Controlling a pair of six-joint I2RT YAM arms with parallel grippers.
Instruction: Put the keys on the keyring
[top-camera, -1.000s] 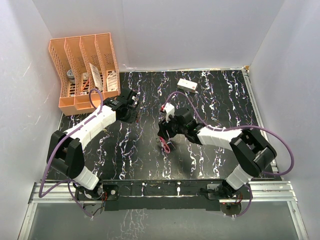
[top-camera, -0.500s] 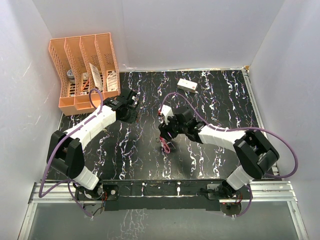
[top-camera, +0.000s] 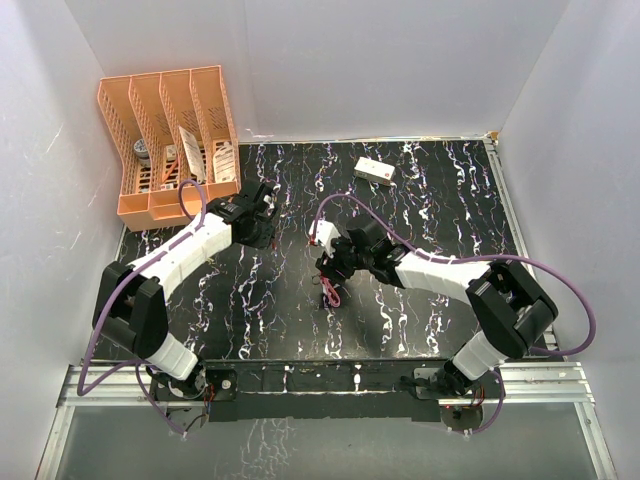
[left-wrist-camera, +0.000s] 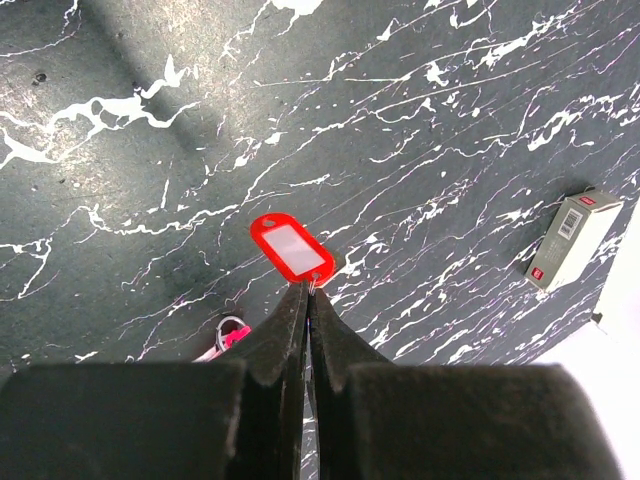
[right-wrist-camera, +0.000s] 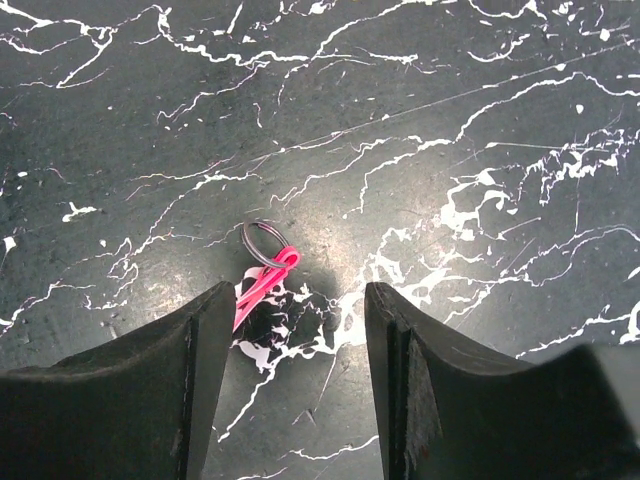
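On the black, white-veined table (top-camera: 450, 200) we see the keyring (right-wrist-camera: 268, 275) lying flat near the middle, a thin metal ring with a pink tag looped through it. Our right gripper (right-wrist-camera: 300, 295) stands directly over it with its jaws spread wide and holding nothing. The ring shows in the gap, closer to the finger on the left of the wrist view. The lower end of the pink tag is hidden behind that finger. We cannot tell whether the fingertips touch the table.

Toward the far left, close to the front of the orange file rack (top-camera: 150, 205), our left gripper (left-wrist-camera: 308, 292) has its jaws pressed together. The red key (left-wrist-camera: 291, 247) sticks out from the very tips: a red-rimmed oval head with a pale centre, its narrow end meeting the point where the fingers close. We read it as pinched there and held off the table, though the part inside the fingers is too small to make out. The red key is well apart from the keyring. A white box (top-camera: 374, 171) with red marks lies near the far edge, away from both arms.
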